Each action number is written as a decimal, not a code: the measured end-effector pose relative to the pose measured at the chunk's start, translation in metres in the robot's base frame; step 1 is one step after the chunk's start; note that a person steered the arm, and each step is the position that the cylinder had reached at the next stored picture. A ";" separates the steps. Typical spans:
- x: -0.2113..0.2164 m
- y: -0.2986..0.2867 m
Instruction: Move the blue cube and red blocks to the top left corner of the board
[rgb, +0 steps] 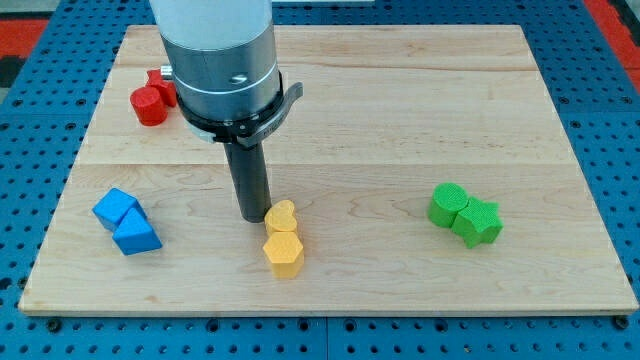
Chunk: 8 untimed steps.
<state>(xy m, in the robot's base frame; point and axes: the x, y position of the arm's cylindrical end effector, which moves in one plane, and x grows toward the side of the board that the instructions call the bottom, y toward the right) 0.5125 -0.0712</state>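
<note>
Wooden board (400, 100): our bare tip (252, 217), grasping nothing, touches the yellow heart (283, 215); blue cube (117, 208) left, red blocks (153, 98) top-left.

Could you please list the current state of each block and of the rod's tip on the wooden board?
My tip: on the board, just left of the yellow heart.
Red blocks: two touching, near the top left corner, partly hidden by the arm.
Blue cube: lower left, touching the blue wedge-like block.
Yellow heart: touching the yellow hexagonal block.
Green blocks: two touching, at the right.
</note>
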 end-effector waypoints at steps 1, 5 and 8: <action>0.000 0.000; 0.043 -0.129; 0.010 -0.170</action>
<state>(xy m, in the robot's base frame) 0.5223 -0.2412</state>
